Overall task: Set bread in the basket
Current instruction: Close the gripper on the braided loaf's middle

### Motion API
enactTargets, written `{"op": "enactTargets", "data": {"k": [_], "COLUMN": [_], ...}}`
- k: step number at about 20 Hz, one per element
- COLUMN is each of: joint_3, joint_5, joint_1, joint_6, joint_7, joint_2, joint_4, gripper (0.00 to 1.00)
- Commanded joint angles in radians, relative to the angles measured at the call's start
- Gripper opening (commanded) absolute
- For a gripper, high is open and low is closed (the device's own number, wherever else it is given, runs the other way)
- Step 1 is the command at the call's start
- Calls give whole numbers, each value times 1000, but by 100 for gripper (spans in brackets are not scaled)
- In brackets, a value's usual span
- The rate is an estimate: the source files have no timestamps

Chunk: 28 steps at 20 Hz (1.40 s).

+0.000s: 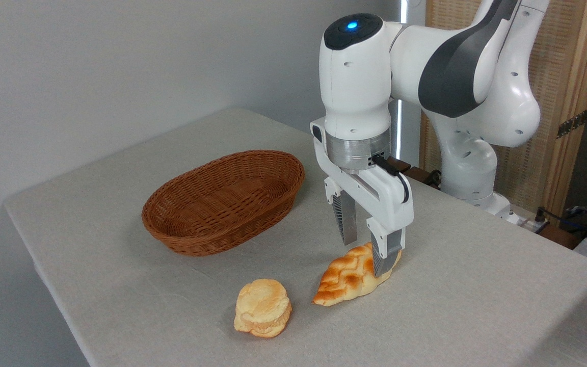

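The white two-finger gripper (pixel 366 253) straddles the glossy golden-orange braided loaf (pixel 347 278), jaws spread. The reddish-brown oval wicker basket (pixel 224 201) sits apart, near the grey table's (pixel 120 285) middle, towards the back.

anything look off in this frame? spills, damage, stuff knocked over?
Nothing stands out. The basket sits upright and empty on the table. The bread and the round bun lie intact on the cloth, apart from each other. The gripper is down at the far end of the bread, jaws open astride it.

Grey-clothed table (pixel 477 306), basket (pixel 222 204), bread (pixel 344 280), apparently layered bun (pixel 263 308)
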Motion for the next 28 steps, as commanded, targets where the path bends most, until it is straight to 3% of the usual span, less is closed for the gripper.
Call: {"op": "enactTargets", "data": {"k": [1, 12, 14, 18, 28], "joint_3": [14, 17, 38, 46, 48], "joint_5": [11, 16, 51, 66, 66], "joint_1": [-9, -9, -9, -10, -52], "joint_6": [23, 81, 80, 81, 107], "joint_7": [51, 105, 136, 142, 140], "joint_2": [-6, -1, -3, -1, 13], "joint_4": [-15, -38, -38, -36, -39], "gripper": [100, 100, 100, 100, 100]}}
